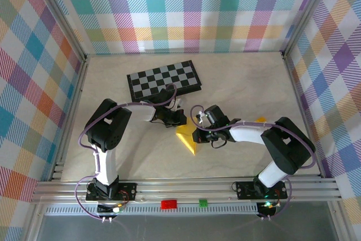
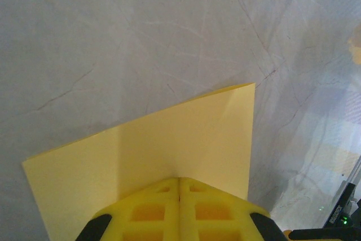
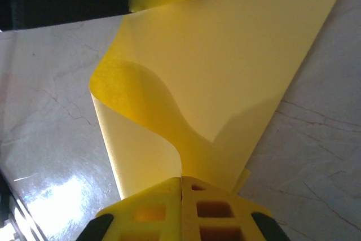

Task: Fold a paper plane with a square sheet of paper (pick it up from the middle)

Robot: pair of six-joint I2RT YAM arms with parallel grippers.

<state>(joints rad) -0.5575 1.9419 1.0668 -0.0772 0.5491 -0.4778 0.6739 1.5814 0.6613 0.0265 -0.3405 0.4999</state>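
Plaid walls [image 1: 192,9] w/ marble tabletop [image 1: 141,156]

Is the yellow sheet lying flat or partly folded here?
Partly folded: the yellow sheet has one flap curled over itself at the right claw.

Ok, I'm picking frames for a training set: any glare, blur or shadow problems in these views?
Top external: evenly lit and sharp. Left wrist: the table looks soft and hazy, the yellow paper flatly lit. Right wrist: bright glare on the table at lower left, darker shading where the paper curls over itself, and a near-black upper-left corner.
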